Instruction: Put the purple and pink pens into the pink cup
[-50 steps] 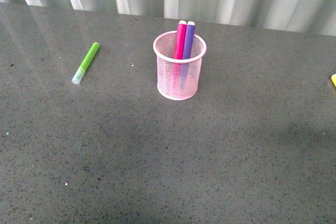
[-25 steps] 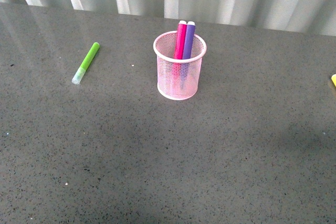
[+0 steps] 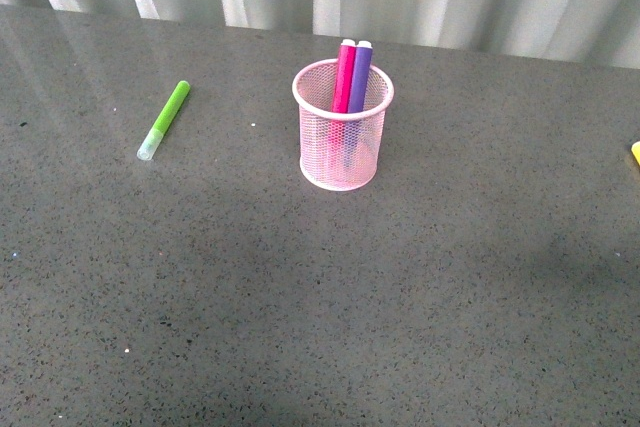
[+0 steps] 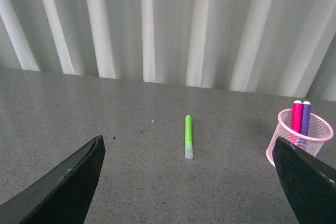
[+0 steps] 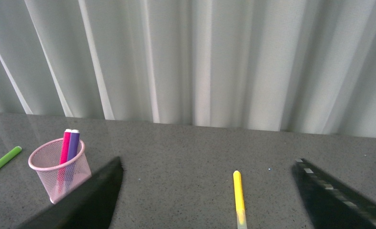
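- 2 grippers, left gripper (image 4: pixel 189 182) and right gripper (image 5: pixel 209 200), hang spread wide, empty, well clear.
- Pink cup (image 3: pixel 341 137) stands upright mid-table.
- Pink pen (image 3: pixel 343 77) and purple pen (image 3: pixel 359 77) lean at its 12 o'clock rim; task looks done.
- Lime-green marker (image 3: pixel 165 118) lies at the cup's 9 o'clock, untouched.

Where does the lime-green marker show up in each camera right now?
Front view: green marker lies flat on the table, left of the pink cup.
Left wrist view: it lies centre frame, between the open fingers.
Right wrist view: only its end shows at the frame edge.
Shared landmark: the pink cup.
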Robot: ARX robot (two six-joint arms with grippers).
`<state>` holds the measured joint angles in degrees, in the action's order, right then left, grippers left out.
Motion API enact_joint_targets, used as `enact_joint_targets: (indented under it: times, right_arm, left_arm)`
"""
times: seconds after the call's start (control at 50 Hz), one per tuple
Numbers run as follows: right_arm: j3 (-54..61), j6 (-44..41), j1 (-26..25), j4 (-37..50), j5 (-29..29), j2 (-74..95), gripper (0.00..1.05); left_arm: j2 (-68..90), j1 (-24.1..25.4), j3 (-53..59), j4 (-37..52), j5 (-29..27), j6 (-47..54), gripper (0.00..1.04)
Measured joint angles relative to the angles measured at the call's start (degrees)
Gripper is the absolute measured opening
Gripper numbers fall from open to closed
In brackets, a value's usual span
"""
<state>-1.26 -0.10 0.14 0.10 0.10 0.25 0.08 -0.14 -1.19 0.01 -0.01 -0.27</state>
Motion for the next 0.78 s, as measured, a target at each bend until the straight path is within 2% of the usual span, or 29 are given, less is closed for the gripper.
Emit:
enact_joint_targets:
  times: [0.78]
  right_arm:
    - [0.0,0.0,0.0,0.0,0.0,0.0,0.98]
  left_arm:
    - [0.0,0.0,0.0,0.0,0.0,0.0,0.98]
